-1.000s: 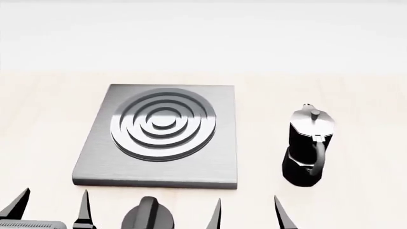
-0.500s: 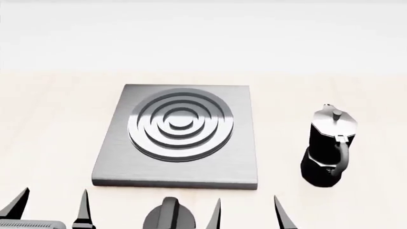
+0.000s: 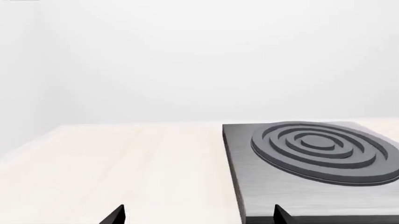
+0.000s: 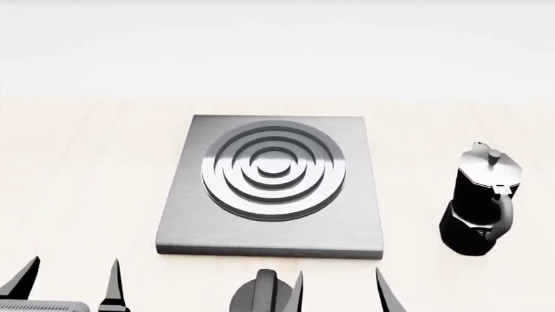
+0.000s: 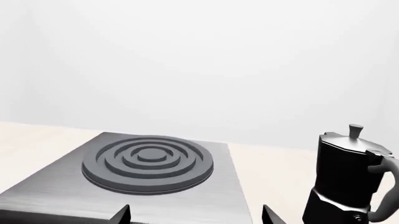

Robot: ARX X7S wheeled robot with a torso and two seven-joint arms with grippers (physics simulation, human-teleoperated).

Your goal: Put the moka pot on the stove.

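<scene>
Nearest the robot in the head view, the left gripper shows only as two dark pointed fingertips low at the left, spread apart with bare tabletop between them, holding nothing. The right gripper sits low near the middle, its two tips likewise parted and empty. Just beside the right gripper's inner fingertip stands a short black round knob with a ridge across it (partly cut off by the picture's lower edge).

Just beyond the knob lies the stove, a flat square slab of brushed grey metal resting on the pale wooden table. Its raised burner of concentric rings sits toward the slab's far half, and nothing stands on it.

The moka pot stands upright on the table to the right of the stove, apart from it with a strip of bare wood between them. Its glossy black faceted body narrows at the waist, its silver lid carries a small knob, and its curved handle faces the robot. In the right wrist view the pot appears beside the slab's edge, beyond the parted fingertips, untouched by either gripper.

Behind everything is a plain white wall.
</scene>
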